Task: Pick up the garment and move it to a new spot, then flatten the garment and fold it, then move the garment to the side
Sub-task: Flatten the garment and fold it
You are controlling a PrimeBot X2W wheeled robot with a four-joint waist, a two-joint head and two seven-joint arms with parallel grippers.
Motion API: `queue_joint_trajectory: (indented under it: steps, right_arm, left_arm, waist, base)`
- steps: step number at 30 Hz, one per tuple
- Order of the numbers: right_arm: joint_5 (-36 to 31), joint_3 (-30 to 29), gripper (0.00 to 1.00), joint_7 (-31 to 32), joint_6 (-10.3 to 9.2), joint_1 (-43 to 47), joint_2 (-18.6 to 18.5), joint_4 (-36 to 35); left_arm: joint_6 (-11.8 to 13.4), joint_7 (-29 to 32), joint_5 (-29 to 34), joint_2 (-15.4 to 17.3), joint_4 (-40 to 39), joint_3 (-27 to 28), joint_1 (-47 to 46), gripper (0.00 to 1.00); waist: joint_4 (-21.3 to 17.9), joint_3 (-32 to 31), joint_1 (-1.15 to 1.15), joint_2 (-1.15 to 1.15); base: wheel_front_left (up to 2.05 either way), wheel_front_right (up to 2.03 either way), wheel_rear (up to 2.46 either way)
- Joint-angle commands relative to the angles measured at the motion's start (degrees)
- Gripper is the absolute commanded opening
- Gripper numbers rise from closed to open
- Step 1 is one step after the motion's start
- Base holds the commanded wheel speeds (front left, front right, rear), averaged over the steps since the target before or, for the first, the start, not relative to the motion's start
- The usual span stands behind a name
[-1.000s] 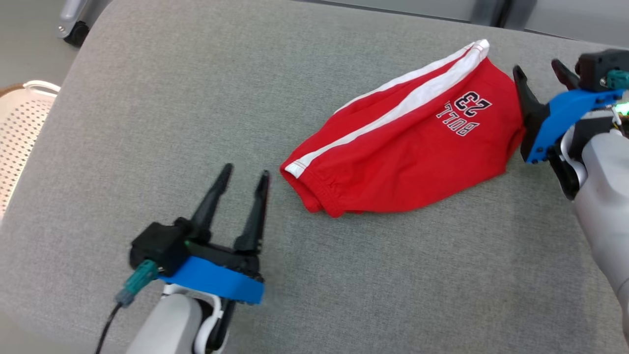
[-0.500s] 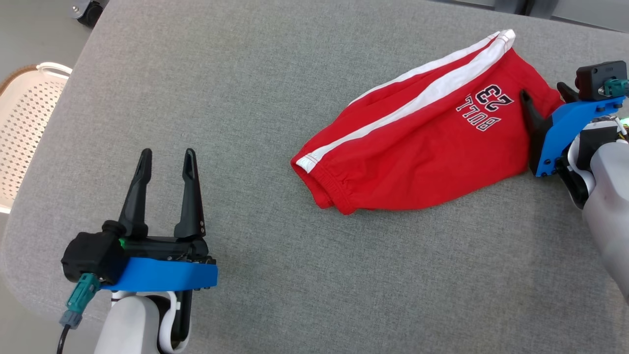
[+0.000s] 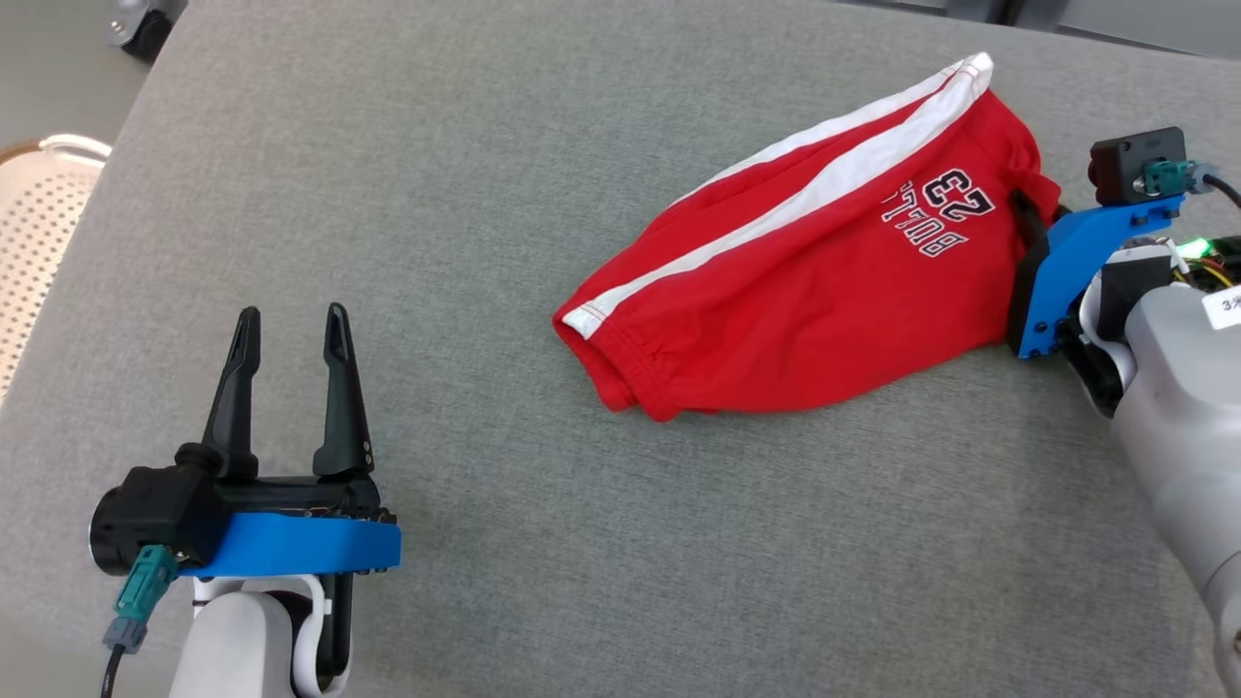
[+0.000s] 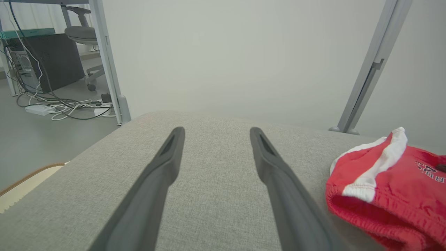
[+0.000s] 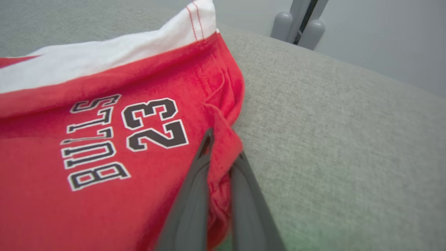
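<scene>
Head view puts the red shorts (image 3: pixel 795 301) on the far right part of the grey upholstered bench (image 3: pixel 465 174). They lie slantwise, one end toward the bench's middle and the other up near its far right corner. They are bright red knit cloth, folded over on themselves and lying fairly flat, with a few soft creases. A broad white stripe (image 3: pixel 805 194) with a thin white line beside it runs the whole length of their far edge. The end toward the middle is a gathered elastic waistband (image 3: pixel 630 373), puckered and gaping a little. Near the other end sits dark lettering (image 5: pixel 153 129) outlined in white, "BULLS" over "23", upside down from my head.

My right pincer (image 5: pixel 224 148) has drawn in narrow on the right-hand end of the shorts, by the bench's right edge. A fold of red hem is squeezed between its two fingers just beside the number, and the cloth bunches up around them.

My left pincer (image 3: pixel 291 315) is over the near left part of the bench, well apart from the shorts. Its fingers are spread wide with only grey fabric between them. It does not touch the bench.

Off the left edge stands a pale perforated basket (image 3: pixel 39 223).
</scene>
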Motion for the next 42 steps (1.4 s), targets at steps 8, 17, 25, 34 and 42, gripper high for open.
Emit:
queue_joint_trajectory:
  steps: [8,17,25,34,42]
  right_arm:
    - [4.86,-0.05,0.00,-5.37,-0.02,4.67,2.10,-2.78]
    - [12.32,0.27,0.00,-10.56,-0.02,13.81,2.65,-10.40]
    - [17.43,-3.45,0.00,-11.60,-0.01,25.23,-0.08,-17.76]
    - [16.33,-12.94,0.00,-11.63,-0.01,36.11,-2.58,-24.81]
    - [13.12,-15.11,0.00,-11.63,-0.01,38.27,-0.15,-30.17]
  left_arm:
    - [-0.06,-0.24,2.87,-0.09,0.88,1.28,0.82,1.00]
    - [-0.06,-0.23,5.08,-0.07,0.76,2.74,3.52,1.00]
    - [-0.06,-0.23,6.10,0.17,0.24,3.45,5.55,1.00]
    - [-0.06,-0.23,6.09,0.63,0.11,2.79,6.32,1.00]
    - [-0.06,-0.23,6.17,0.61,0.36,2.58,7.11,1.00]
  waist:
    - [-4.67,-3.96,0.00,0.00]
    - [-10.99,-7.96,0.00,0.00]
    - [-14.73,-10.15,0.00,0.00]
    - [-15.84,-10.91,0.00,0.00]
    - [-16.37,-11.77,0.00,0.00]
  base:
    - [0.00,0.00,0.00]
    - [0.00,0.00,0.00]
    - [0.00,0.00,0.00]
    - [0.00,0.00,0.00]
    - [0.00,0.00,0.00]
